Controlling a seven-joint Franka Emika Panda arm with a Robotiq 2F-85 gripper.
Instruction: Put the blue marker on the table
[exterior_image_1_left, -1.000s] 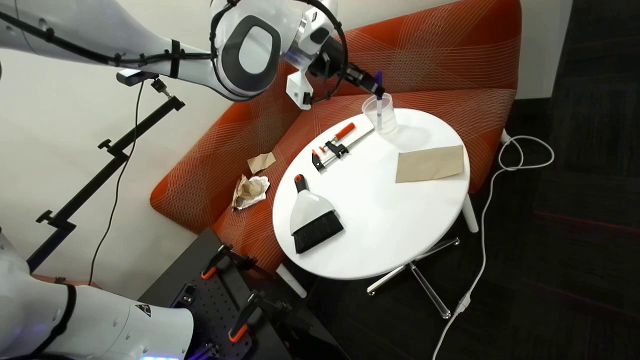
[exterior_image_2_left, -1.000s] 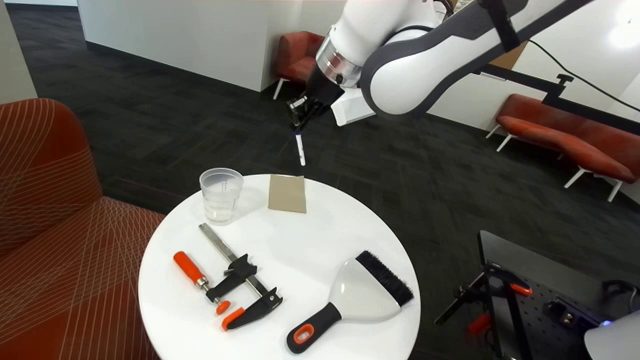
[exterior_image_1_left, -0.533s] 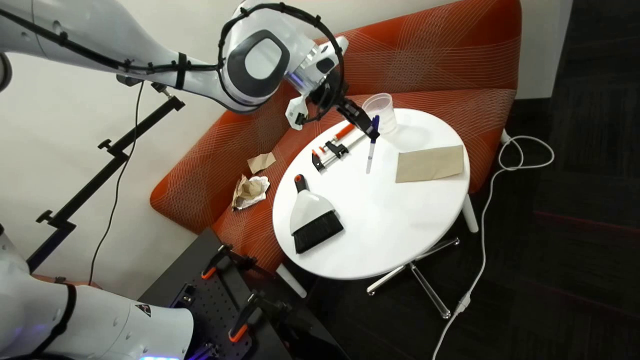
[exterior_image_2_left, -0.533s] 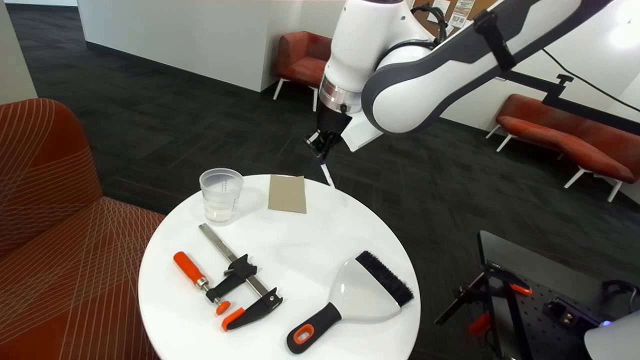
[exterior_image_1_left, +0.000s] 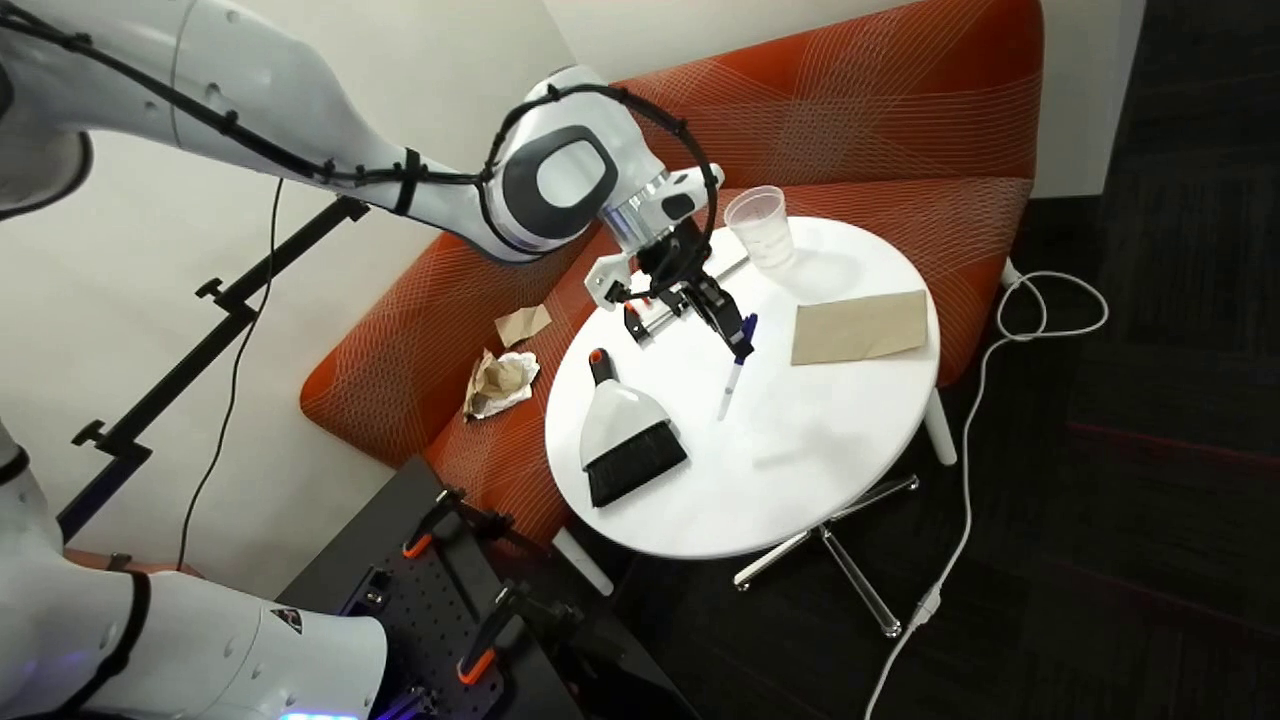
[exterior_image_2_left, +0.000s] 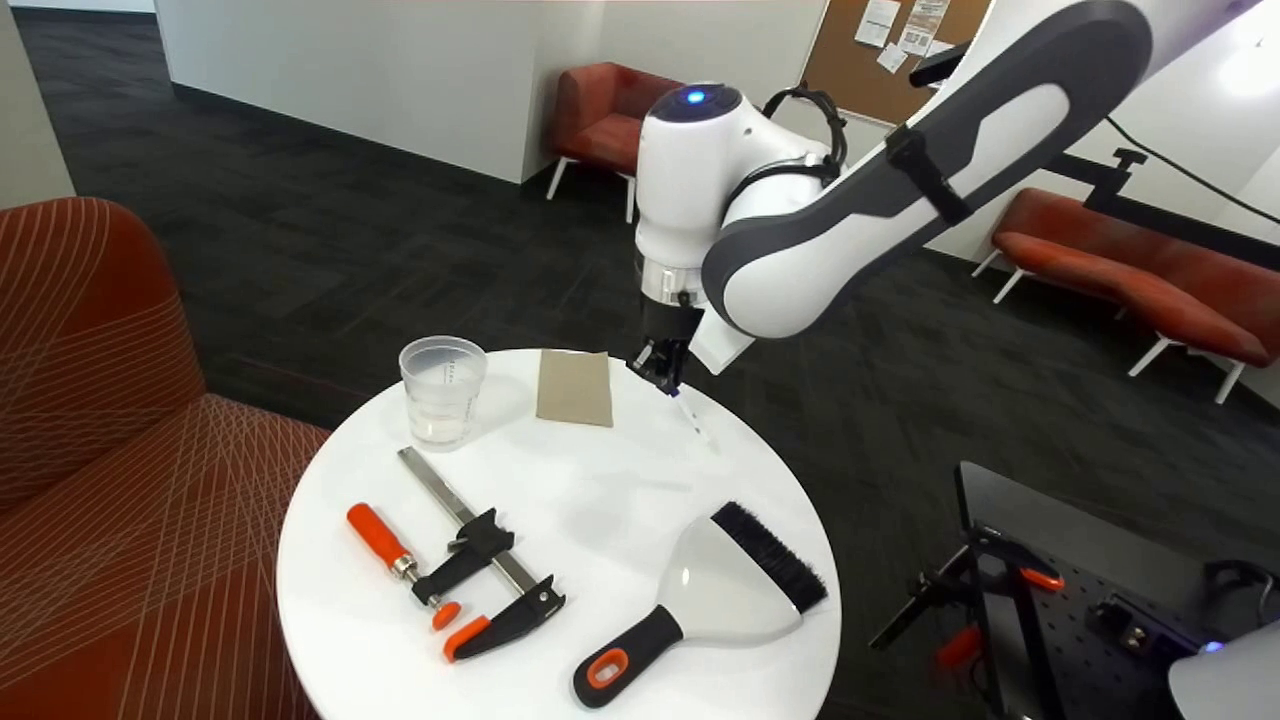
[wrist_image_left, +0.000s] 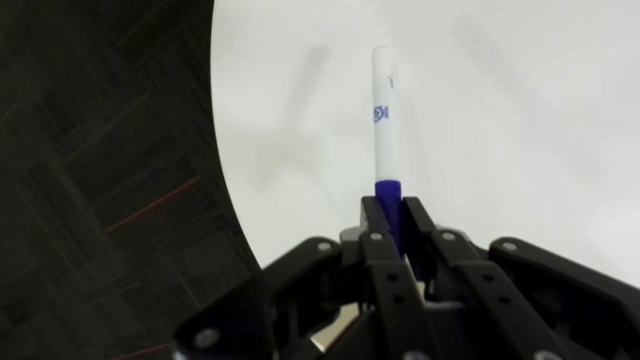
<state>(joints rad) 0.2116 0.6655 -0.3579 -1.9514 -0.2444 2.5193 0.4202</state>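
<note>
The blue marker, a slim white stick with a blue-purple end, shows in both exterior views (exterior_image_1_left: 730, 388) (exterior_image_2_left: 694, 420) and in the wrist view (wrist_image_left: 385, 140). My gripper (exterior_image_1_left: 743, 348) is shut on its blue end, with a fingertip on each side in the wrist view (wrist_image_left: 390, 204). The marker is tilted, its white end pointing down and away from the fingers. It is over the round white table (exterior_image_1_left: 700, 525), which also shows in the wrist view (wrist_image_left: 280, 215). Shadows on the table lie apart from the marker, so it appears held above the top. The blue end is partly hidden by the fingers.
On the table are a clear plastic cup (exterior_image_2_left: 443, 390), a brown paper sheet (exterior_image_1_left: 860, 328), an orange-handled clamp (exterior_image_2_left: 482, 540) and a dustpan with brush (exterior_image_1_left: 622, 425). The orange-red sofa (exterior_image_1_left: 860, 120) stands behind. The table's edge is left in the wrist view (wrist_image_left: 220, 155).
My gripper has moved down and away from the cup with the marker in its grip, to over the table between the paper and the dustpan. The other objects have not moved.
</note>
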